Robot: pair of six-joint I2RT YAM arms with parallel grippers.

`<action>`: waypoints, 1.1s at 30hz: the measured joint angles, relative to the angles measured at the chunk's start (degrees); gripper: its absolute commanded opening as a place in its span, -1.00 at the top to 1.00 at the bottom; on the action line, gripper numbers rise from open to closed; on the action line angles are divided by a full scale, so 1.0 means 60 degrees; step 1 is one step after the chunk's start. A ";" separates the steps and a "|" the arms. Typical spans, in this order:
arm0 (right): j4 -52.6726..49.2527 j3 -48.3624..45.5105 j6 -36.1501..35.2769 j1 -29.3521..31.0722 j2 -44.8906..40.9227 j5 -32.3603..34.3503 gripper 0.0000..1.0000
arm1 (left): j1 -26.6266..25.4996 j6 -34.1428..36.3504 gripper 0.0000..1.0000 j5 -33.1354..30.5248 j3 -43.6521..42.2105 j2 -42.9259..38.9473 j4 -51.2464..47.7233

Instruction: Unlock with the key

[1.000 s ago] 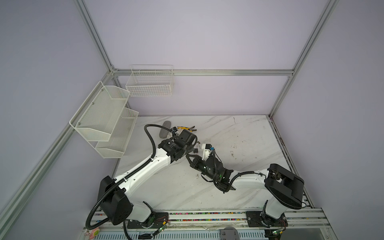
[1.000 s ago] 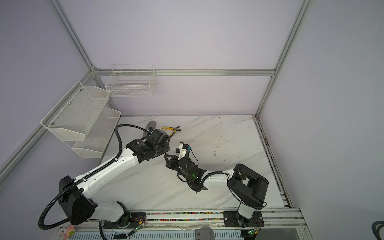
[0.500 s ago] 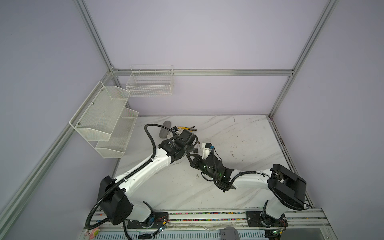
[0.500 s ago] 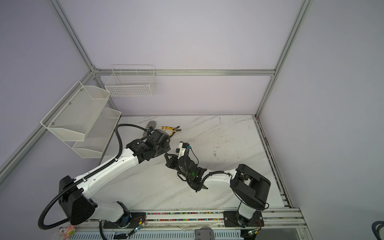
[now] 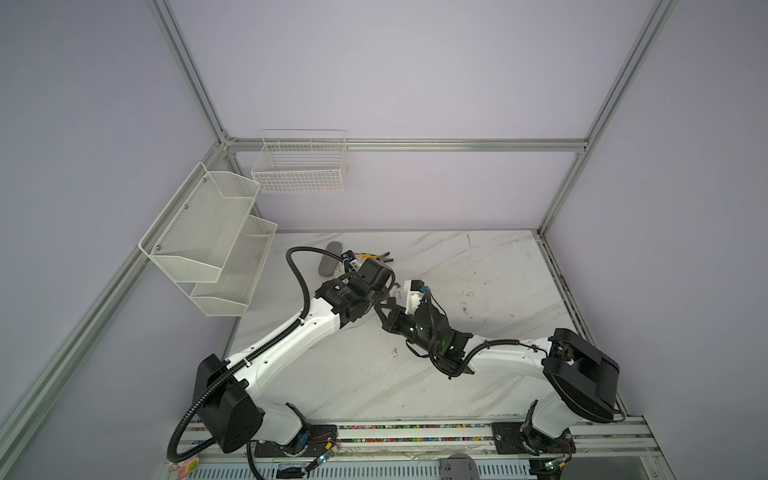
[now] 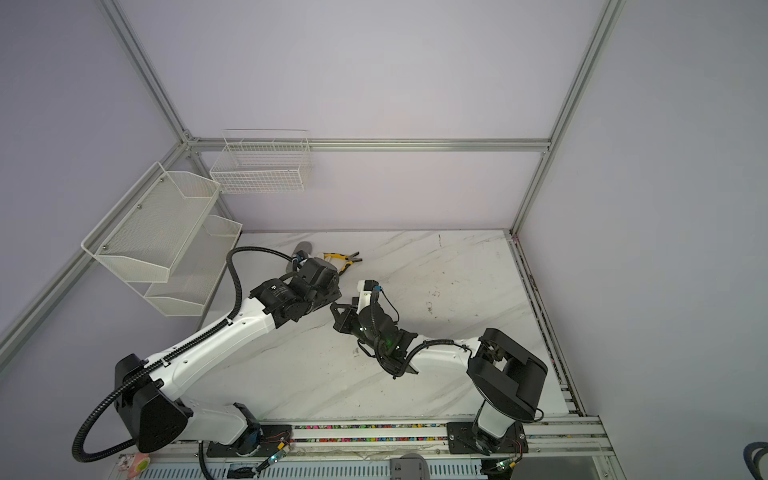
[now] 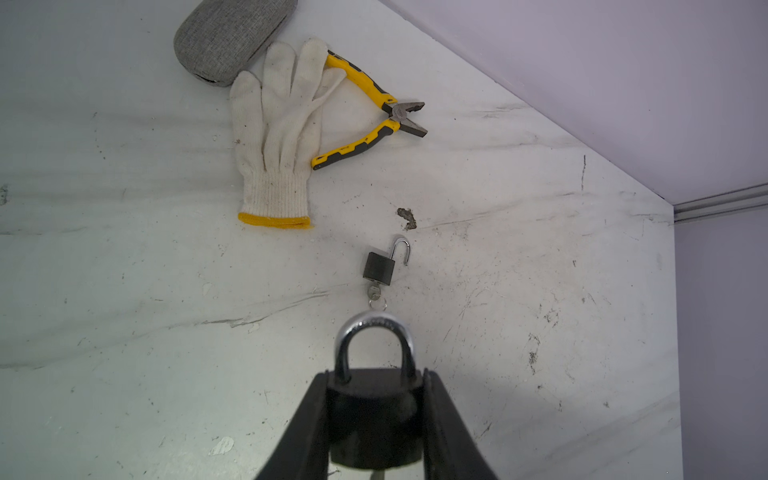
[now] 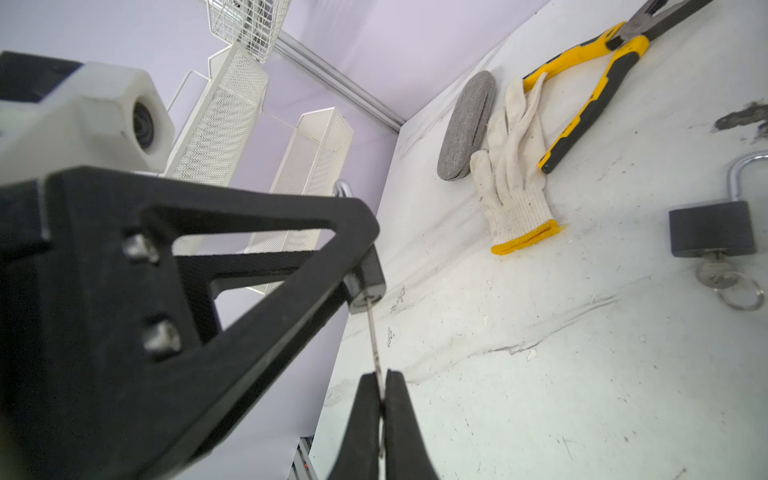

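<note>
Padlock (image 7: pixel 374 415): held up off the table (image 7: pixel 540 291), clamped between the two fingers of the left gripper (image 7: pixel 376 379). One finger presses against each side of its black body. The shackle arch sticks out past the fingertips. Both legs look seated in the body, so we log it as locked.

Right gripper (image 8: pixel 381 401): fingers pressed together on the key (image 8: pixel 374 340), pinching its head end. The head itself is hidden between them.

Key relative to the right gripper: the blade leaves the fingertips and runs straight ahead to the padlock's underside, the face opposite the shackle. Its tip meets the keyway. We cannot tell how deep it sits.

Axis: the key's long axis carries on the line of the right gripper's fingers. It falls in line with the padlock's own base-to-shackle axis, tip pointing towards the shackle. From the right wrist view we see the blade edge-on, a thin sliver.

In both top views the two grippers meet nose to nose near mid-table, a little left of centre. Lock and key are too small to make out there.

Just beyond the shackle, a second padlock (image 7: pixel 379 268) lies on the table with its shackle swung open and its own key in the base. Further off lie a glove (image 7: pixel 276 133), pliers (image 7: pixel 365 120) and a grey case (image 7: pixel 232 37).
</note>
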 measured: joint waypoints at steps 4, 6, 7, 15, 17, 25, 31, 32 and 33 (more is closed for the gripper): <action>-0.0011 -0.0186 0.0076 -0.0066 -0.0157 -0.0215 1.00 | -0.0062 0.0000 1.00 0.0036 0.0000 -0.0007 -0.0098; 0.0011 -0.0229 0.0208 -0.0142 -0.0171 -0.0390 1.00 | -0.0098 0.0004 1.00 0.0015 0.0000 -0.0007 -0.0117; 0.0062 -0.0262 0.0266 -0.0182 -0.0175 -0.0474 1.00 | -0.0098 0.0004 1.00 0.0007 0.0000 -0.0007 -0.0124; 0.0146 -0.0499 0.0470 -0.0226 -0.0346 -0.0605 1.00 | -0.0127 -0.0004 1.00 0.0040 0.0000 -0.0018 -0.0240; 0.0135 -0.0499 0.0488 -0.0226 -0.0350 -0.0605 1.00 | -0.0127 -0.0007 1.00 0.0044 0.0000 -0.0025 -0.0259; 0.0106 -0.0459 0.0539 -0.0219 -0.0328 -0.0572 1.00 | -0.0127 -0.0036 1.00 0.0211 0.0000 -0.0025 -0.0288; 0.0135 -0.0157 0.0499 -0.0131 -0.0040 -0.0288 1.00 | -0.0051 -0.0095 1.00 0.0189 0.0000 -0.0025 -0.0186; 0.0131 -0.0120 0.0474 -0.0113 -0.0022 -0.0193 1.00 | -0.0033 -0.0098 1.00 0.0193 0.0000 -0.0025 -0.0153; 0.0127 -0.0113 0.0455 -0.0102 -0.0022 -0.0120 1.00 | -0.0033 -0.0098 1.00 0.0197 0.0000 -0.0025 -0.0117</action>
